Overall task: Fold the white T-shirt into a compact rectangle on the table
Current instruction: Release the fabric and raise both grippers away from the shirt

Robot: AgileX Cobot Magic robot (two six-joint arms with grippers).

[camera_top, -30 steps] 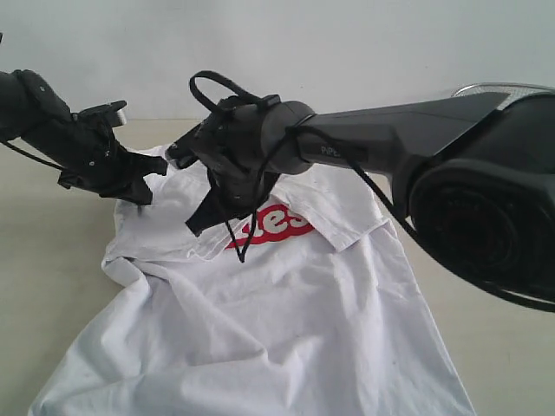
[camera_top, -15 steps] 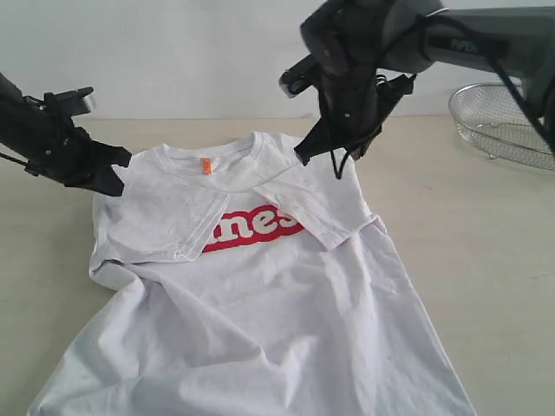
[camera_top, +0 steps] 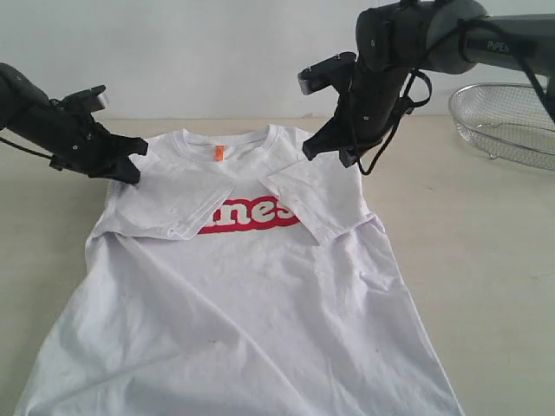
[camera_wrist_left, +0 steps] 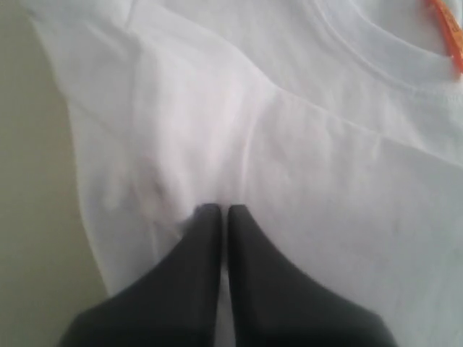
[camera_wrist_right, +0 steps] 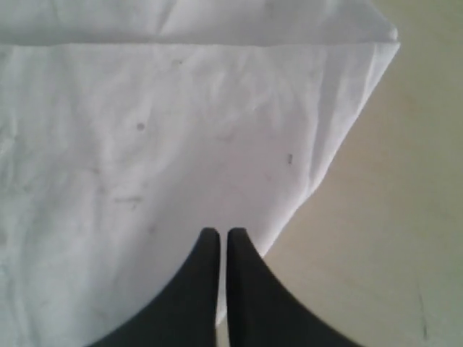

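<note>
basket: silver wire-mesh basket (camera_top: pixel 507 121), round and shallow, open side up
basket position: far right of the exterior view, towards the back, right side cut off by the frame edge
basket build: fine see-through mesh, brighter solid wire around the rim
wall: plain pale grey-white wall (camera_top: pixel 199 52) across the whole back of the scene
wall finish: smooth, evenly lit
views: both seen from the exterior camera
</note>
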